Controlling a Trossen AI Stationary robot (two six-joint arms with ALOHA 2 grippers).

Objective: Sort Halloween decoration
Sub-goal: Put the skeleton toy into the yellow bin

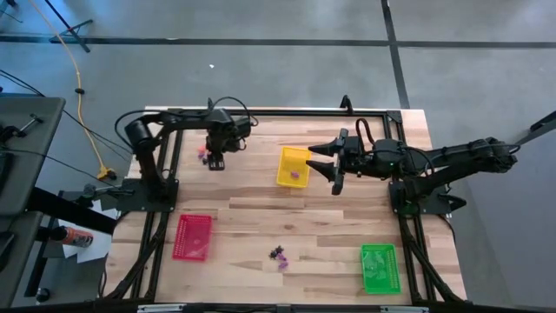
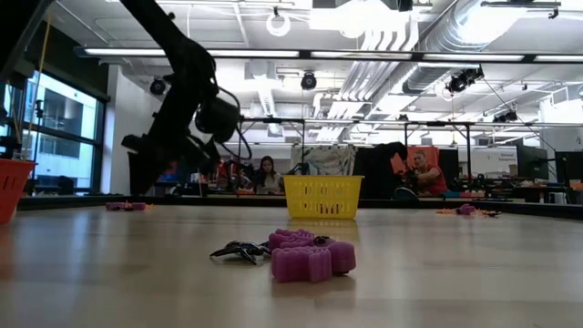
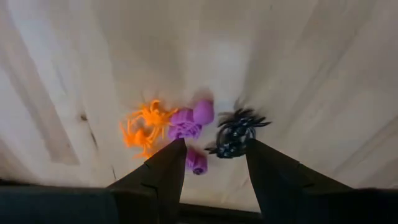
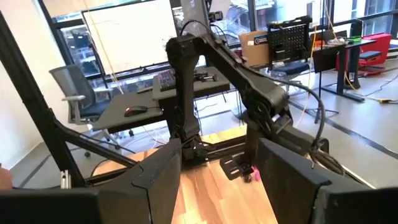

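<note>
The left tool [image 1: 215, 162] is being held low over a small cluster of trinkets at the far left of the table [image 1: 261, 209], its two fingers [image 3: 163, 171] spread apart with nothing pinched between them. In the left wrist view an orange spider [image 3: 144, 126], a purple piece [image 3: 190, 121], a second small purple piece [image 3: 197, 162] and a black spider [image 3: 235, 132] are being shown lying together on the wood, the purple pieces touching or nearly touching the orange one and the black one just beside them. A second cluster, of purple pieces [image 2: 308, 256] and a black spider [image 2: 239, 250], is lying near the front edge, between the red tray [image 1: 193, 236] and the green tray [image 1: 379, 267]. The right tool [image 1: 334, 163] is being held above the table beside the yellow tray [image 1: 285, 174], its fingers likewise spread and empty. The trinkets are judged to be very light, stiff moulded plastic, smooth enough to slip or flick away under a poor pinch. The thin spider legs are judged to be the weakest parts, so a hold across the thicker body is being suggested, with one piece being separated from its neighbours so that only a single colour is being lifted.
</note>
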